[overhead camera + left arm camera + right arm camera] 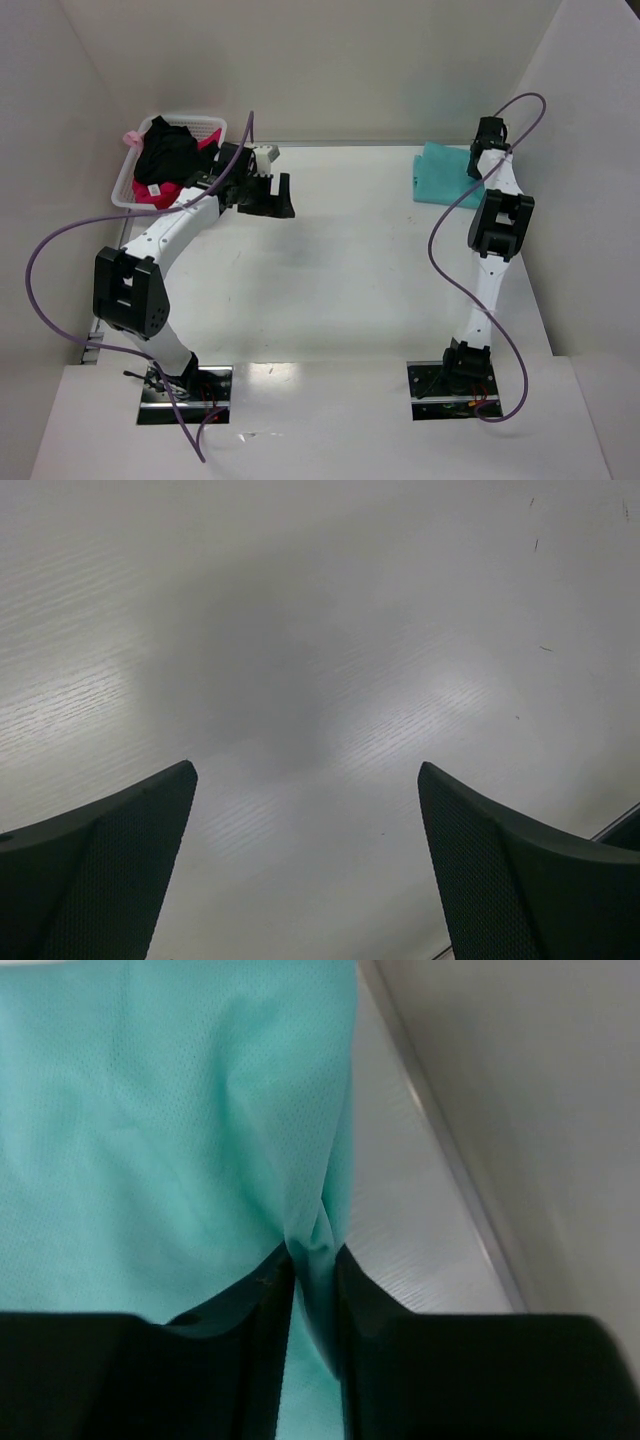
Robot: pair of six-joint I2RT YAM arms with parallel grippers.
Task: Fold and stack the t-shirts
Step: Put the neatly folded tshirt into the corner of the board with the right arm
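Left pincer (305, 770): released, its two dark fingers (110, 860) spread wide with only bare surface between them.
Left pincer position: hovering over the far left part of the surface (340, 270), just beside the basket (206, 122), touching nothing that can be seen.
Right pincer (312, 1255): clenched on the teal shirt (440, 175), the fingers drawn close together with a raised ridge of cloth pinched between them.
Right arm: stretched out to the far right corner of the surface, with the pincer down at the right-hand edge of the teal shirt.
Teal shirt: lying as a flat, compact folded shape at the far right of the surface, near the wall; in the right wrist view its cloth fills the left and middle, with a strip of bare surface between its edge and the wall.
Black shirt (165, 155): bunched up inside the basket, on top of the heap.
Pink-red shirt (172, 190): also in the basket, showing under and beside the black one, with a bit hanging over the far left rim.
Basket: white plastic lattice, at the far left corner of the surface, well apart from the teal shirt.
Middle of the surface: between the two arms, white, with the left arm's shadow across it.
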